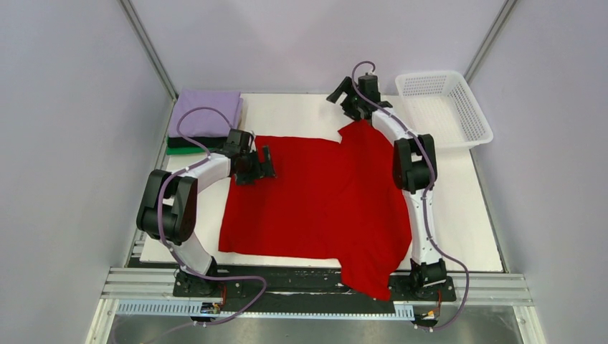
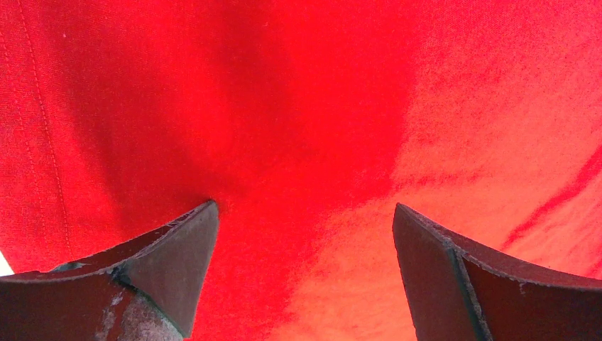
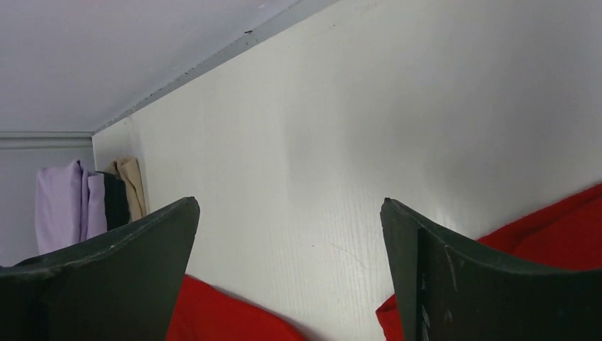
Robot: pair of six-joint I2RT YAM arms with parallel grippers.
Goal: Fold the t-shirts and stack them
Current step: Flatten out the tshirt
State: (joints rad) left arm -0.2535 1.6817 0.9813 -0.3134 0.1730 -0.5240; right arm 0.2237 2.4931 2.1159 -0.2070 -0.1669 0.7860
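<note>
The red t-shirt (image 1: pixel 323 197) lies spread flat on the white table, one sleeve hanging over the near edge and one pointing to the far side. My left gripper (image 1: pixel 259 163) is open just above the shirt's far left part; its wrist view shows only red cloth (image 2: pixel 305 106) between the parted fingers. My right gripper (image 1: pixel 343 93) is open and empty above the bare table beyond the far sleeve; red cloth (image 3: pixel 234 316) shows under its fingers. A folded stack with the lavender shirt (image 1: pixel 208 111) on top, black (image 1: pixel 190 142) and green (image 1: pixel 185 150) beneath, sits at the far left.
A white mesh basket (image 1: pixel 444 107) stands at the far right corner. The table's back edge and the grey wall are close behind the right gripper. The folded stack (image 3: pixel 71 206) shows far left in the right wrist view. The right arm lies along the shirt's right side.
</note>
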